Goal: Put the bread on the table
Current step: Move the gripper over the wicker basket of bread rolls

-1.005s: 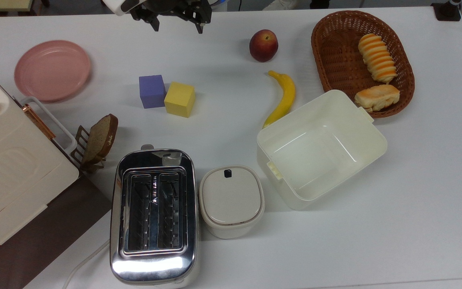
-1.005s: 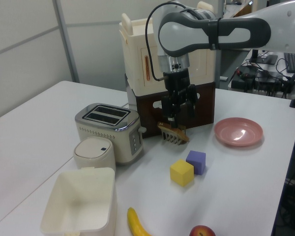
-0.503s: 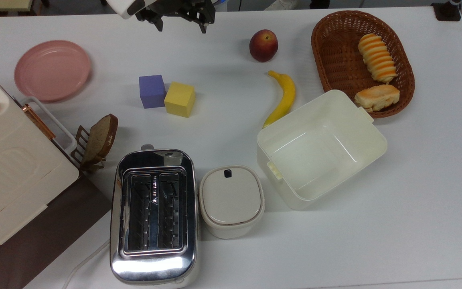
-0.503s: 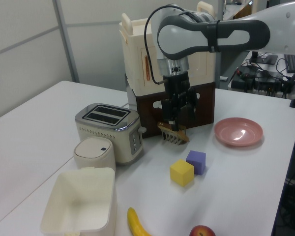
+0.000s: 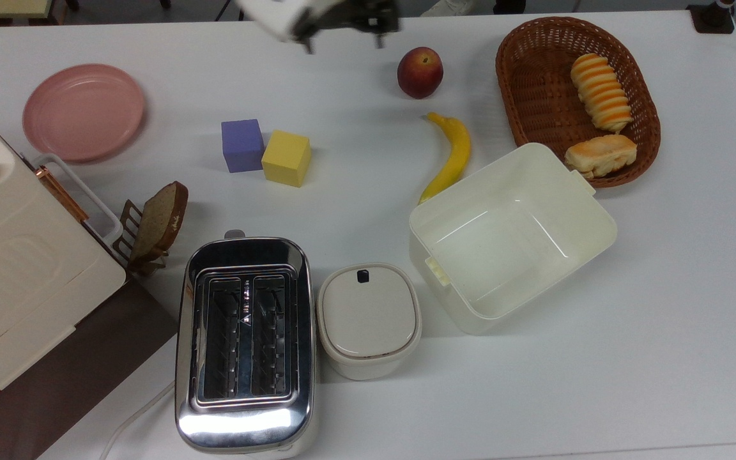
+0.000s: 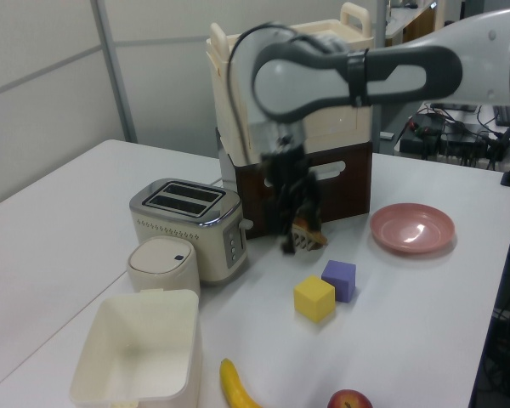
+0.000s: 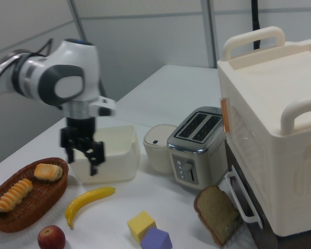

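Going from the top view's left, we see a pink plate on the white worktop, and below it a cream case at the edge. A dark slice leans in a small rack just beside the case. Next come a purple cube and a yellow cube, touching each other, with a chrome toaster below them and a lidded cream pot just beside the toaster.

At the top edge our tool hangs above the worktop, up and left of the peach. Its two fingers stand apart with nothing between them; in the right view the tool hangs the same way, in front of the tub.

Below the peach lies a banana, its lower tip near the open cream tub. At the far right sits a wicker basket. The bread lies inside it, cream and orange stripes up, and a short pale bun lies just below it in the same basket. The bread is well apart from the tool.
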